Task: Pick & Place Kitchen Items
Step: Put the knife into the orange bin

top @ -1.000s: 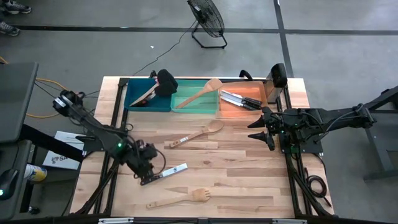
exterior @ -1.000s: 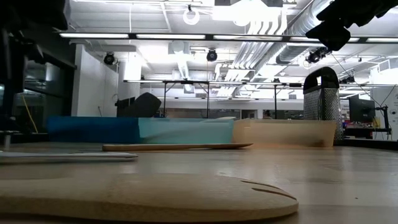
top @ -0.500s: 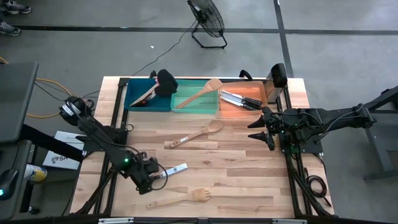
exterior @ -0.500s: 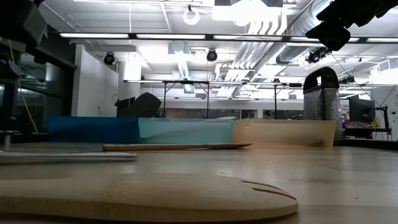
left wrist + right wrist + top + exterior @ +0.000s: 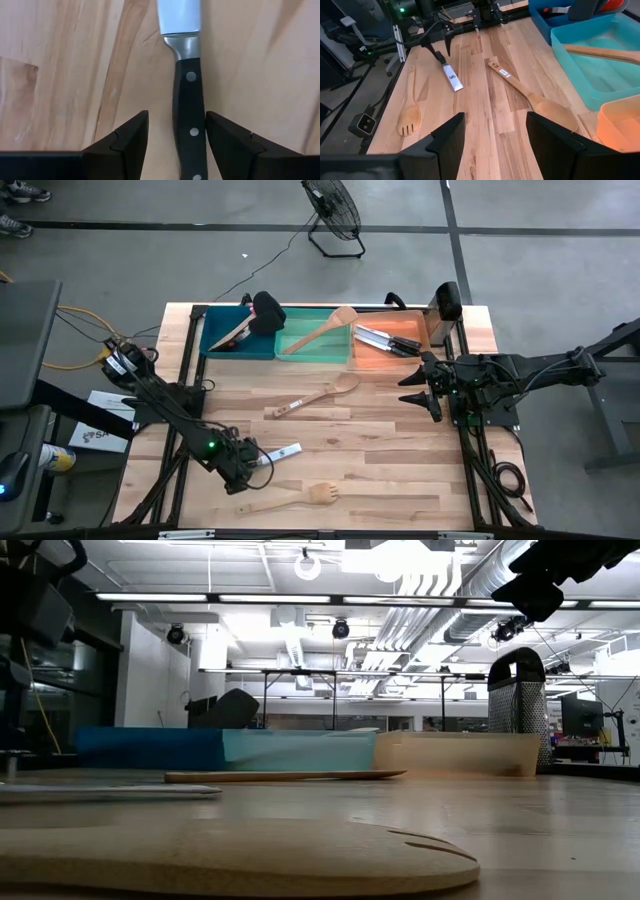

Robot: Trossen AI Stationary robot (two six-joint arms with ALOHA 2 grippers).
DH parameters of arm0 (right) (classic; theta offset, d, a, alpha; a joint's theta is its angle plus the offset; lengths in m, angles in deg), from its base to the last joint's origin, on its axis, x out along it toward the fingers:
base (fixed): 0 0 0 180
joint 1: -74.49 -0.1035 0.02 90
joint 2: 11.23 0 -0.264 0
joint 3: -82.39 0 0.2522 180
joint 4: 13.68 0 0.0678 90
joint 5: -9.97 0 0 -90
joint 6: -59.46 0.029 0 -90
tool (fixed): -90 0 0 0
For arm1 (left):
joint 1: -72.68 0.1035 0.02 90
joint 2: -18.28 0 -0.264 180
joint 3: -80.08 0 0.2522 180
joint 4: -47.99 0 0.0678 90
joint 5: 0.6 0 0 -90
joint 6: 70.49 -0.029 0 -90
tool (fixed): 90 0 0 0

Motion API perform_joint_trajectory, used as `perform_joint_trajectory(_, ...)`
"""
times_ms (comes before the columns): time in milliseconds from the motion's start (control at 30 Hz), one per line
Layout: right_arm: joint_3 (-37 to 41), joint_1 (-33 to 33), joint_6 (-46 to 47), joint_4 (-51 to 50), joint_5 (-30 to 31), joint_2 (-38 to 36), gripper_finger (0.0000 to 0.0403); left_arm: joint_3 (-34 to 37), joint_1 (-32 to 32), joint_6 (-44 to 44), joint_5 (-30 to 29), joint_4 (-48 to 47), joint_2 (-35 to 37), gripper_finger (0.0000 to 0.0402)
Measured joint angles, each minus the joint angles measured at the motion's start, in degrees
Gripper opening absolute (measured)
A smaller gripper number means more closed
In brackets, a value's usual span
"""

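Wooden table (image 5: 400, 450), knife (image 5: 189, 90) between open left pincer (image 5: 177, 132) fingers, blade label unreadable

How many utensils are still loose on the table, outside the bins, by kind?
Wooden spoon: 1
Wooden fork: 1
Black-handled knife: 1
Total: 3

Three bins (image 5: 313, 342), two arms (image 5: 165, 395)
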Motion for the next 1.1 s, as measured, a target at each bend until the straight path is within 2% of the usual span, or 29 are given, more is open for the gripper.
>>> perform_joint_trajectory(500,0.0,0.0,0.0,0.0,0.0,0.0,0.0203,-0.2,0.0,-2.7,-1.6,0.7,-4.3,0.0187)
perform_joint_trajectory(633,0.0,0.0,0.0,0.0,0.0,0.0,0.0203,-0.1,0.0,-4.5,-1.7,0.6,-4.3,0.0154)
perform_joint_trajectory(800,0.0,0.0,0.0,0.0,0.0,0.0,0.0203,-0.1,0.0,-4.8,-1.8,0.7,-4.4,0.0086)
perform_joint_trajectory(1100,0.0,0.0,0.0,0.0,0.0,0.0,0.0203,-0.1,0.0,-2.2,-3.0,3.1,-4.4,0.0084)
